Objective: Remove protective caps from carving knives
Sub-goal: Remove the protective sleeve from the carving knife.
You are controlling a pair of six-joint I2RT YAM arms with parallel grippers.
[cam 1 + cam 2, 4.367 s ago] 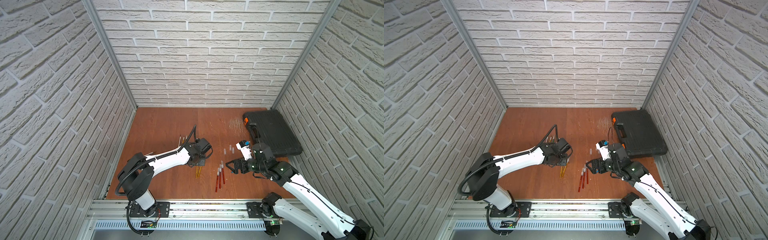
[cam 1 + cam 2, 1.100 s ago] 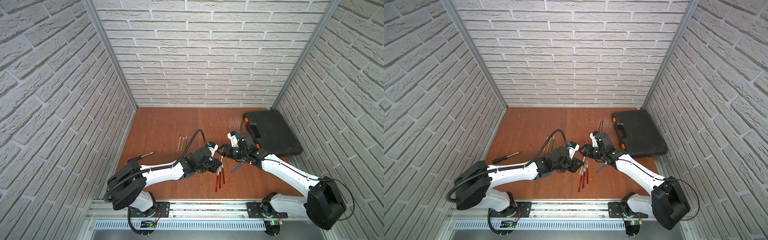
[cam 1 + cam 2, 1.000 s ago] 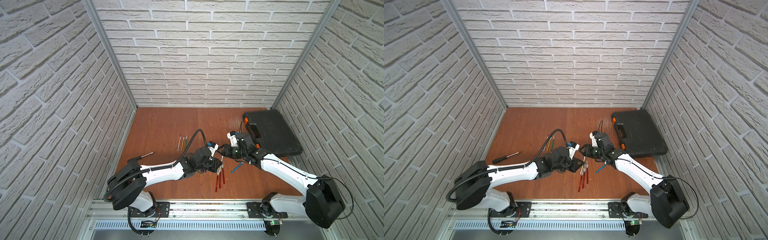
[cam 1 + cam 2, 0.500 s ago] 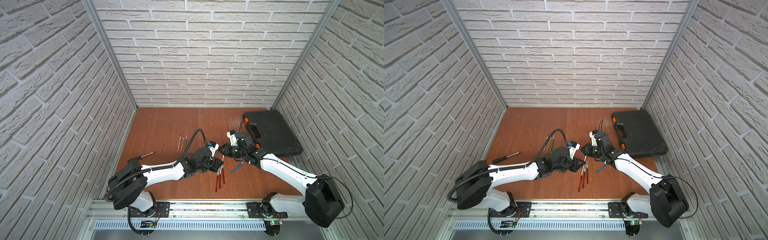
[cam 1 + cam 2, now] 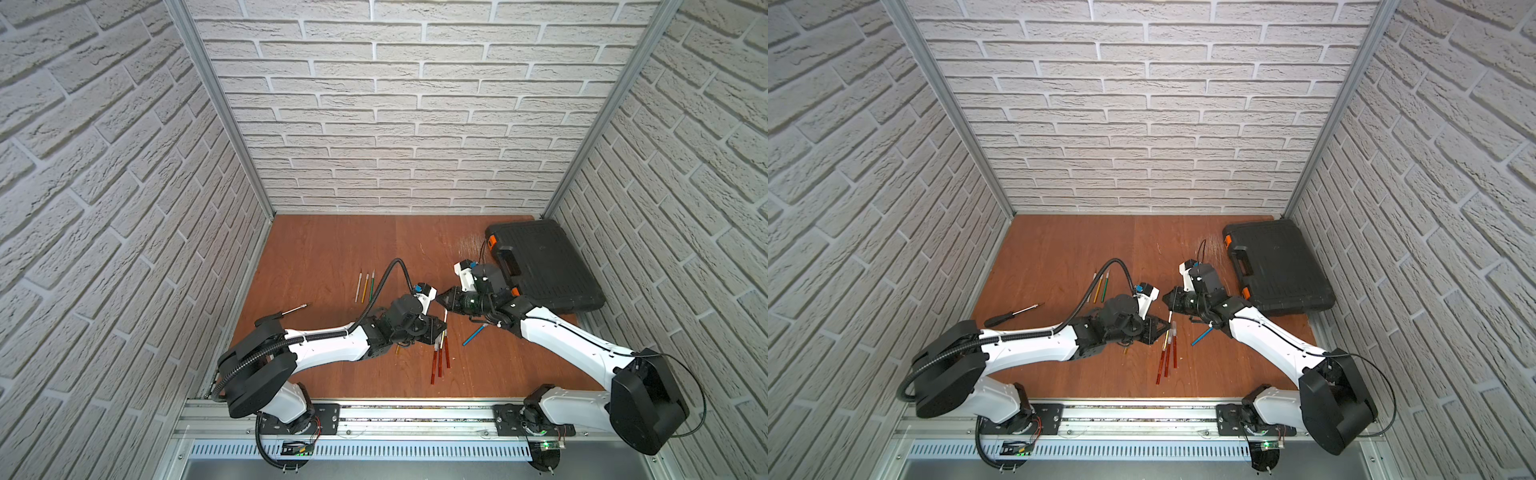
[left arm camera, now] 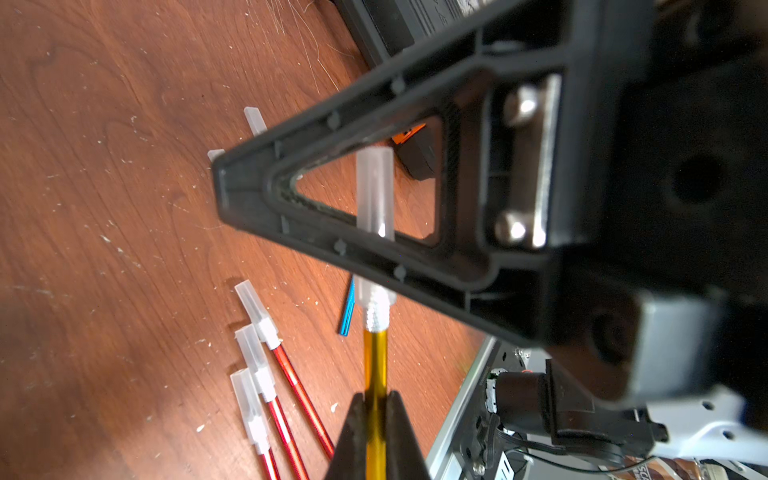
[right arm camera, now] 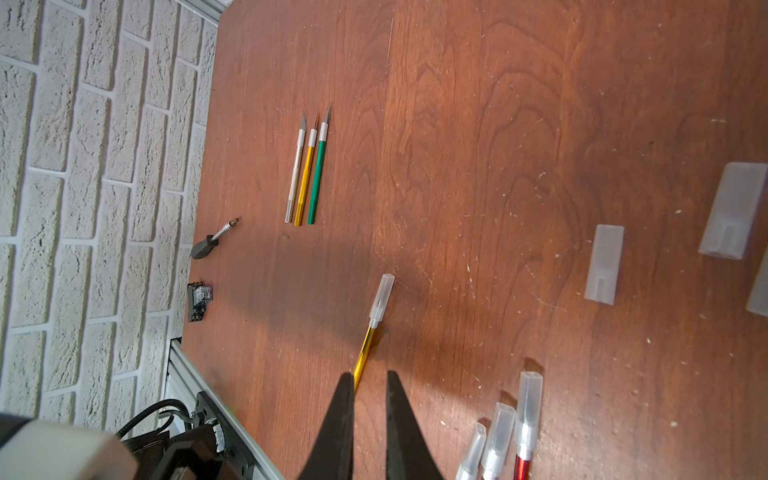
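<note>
My left gripper is shut on the gold handle of a carving knife held above the table. Its translucent protective cap sits between the fingers of my right gripper, which is shut on it. The two grippers meet tip to tip at mid-table in both top views, left gripper facing right gripper. Three capped red knives lie just in front, beside a blue one. Another capped gold knife lies on the wood under my left arm.
Three uncapped knives, silver, gold and green, lie side by side at the left. A black-handled screwdriver rests near the left wall. Loose caps are scattered on the table. A closed black case fills the back right corner.
My right gripper has closed its fingers on the cap of the held gold knife. Both arms have moved a lot, and my left gripper keeps its grip.
</note>
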